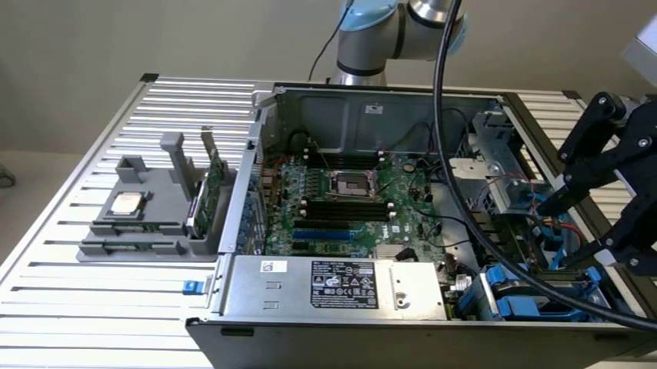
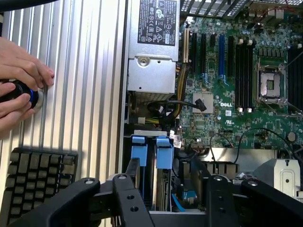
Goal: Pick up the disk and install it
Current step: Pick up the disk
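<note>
1. The disk (image 2: 163,158) stands on edge in the drive bay at the front corner of the computer case (image 1: 359,108), with its blue carrier end facing up. A second blue carrier (image 2: 140,153) stands right beside it.
2. The gripper (image 2: 173,187) (image 1: 559,234) hangs over that same corner of the case. Its black jaws are spread wide, one on each side of the two carriers. One jaw is close beside the outer carrier and the other stands clear. They have hold of nothing that I can see.
3. Next to the bay, inside the case, is the grey power supply (image 1: 328,286) (image 2: 154,42) with its black-printed label.
4. Deeper in the case lies the green motherboard (image 1: 349,200) (image 2: 236,94), with a bare processor socket (image 1: 349,184).
5. Outside the case, on the slatted counter (image 1: 103,292), a grey holder (image 1: 134,231) carries a small silver chip (image 1: 125,203) and an upright green card (image 1: 215,192).
6. Also beside the case, a person's hand (image 2: 19,85) grips a black knob (image 2: 21,92) ringed in blue, next to a dark keyboard (image 2: 38,179).
</note>
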You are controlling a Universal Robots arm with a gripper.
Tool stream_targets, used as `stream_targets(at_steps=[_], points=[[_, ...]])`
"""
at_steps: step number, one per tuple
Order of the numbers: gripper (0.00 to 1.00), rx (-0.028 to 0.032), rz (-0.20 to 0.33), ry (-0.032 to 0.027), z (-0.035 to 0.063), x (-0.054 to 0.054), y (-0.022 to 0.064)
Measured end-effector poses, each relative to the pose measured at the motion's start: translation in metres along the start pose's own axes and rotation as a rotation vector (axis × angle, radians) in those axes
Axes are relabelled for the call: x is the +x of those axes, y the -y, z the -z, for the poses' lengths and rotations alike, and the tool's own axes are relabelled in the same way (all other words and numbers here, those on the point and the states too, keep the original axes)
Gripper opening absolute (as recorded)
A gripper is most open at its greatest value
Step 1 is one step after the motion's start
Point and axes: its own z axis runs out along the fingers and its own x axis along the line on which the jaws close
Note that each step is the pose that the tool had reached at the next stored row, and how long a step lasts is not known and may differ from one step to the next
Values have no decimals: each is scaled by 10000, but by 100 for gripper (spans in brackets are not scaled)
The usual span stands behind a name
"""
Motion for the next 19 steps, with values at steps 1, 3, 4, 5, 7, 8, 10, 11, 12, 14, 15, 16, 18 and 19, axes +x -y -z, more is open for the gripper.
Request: stream_targets(at_steps=[1,3,4,5,7,8,10,11,12,14,15,16,18,19], points=[[49,4,2,0,-8,1,2],[43,9,8,-1,-23,2,7],[37,10,12,-1,-31,3,11],[37,11,17,-1,-39,3,17],[25,14,27,-4,-54,5,30],[25,16,33,-5,-63,6,37],[13,21,48,-9,-80,8,52],[13,25,56,-10,-88,9,61],[13,39,62,-12,-96,9,68],[13,130,78,-19,-107,11,82],[13,195,91,-23,-110,11,90],[13,264,105,-27,-113,12,97],[13,429,131,-35,-119,13,108],[13,508,141,-38,-122,14,111]])
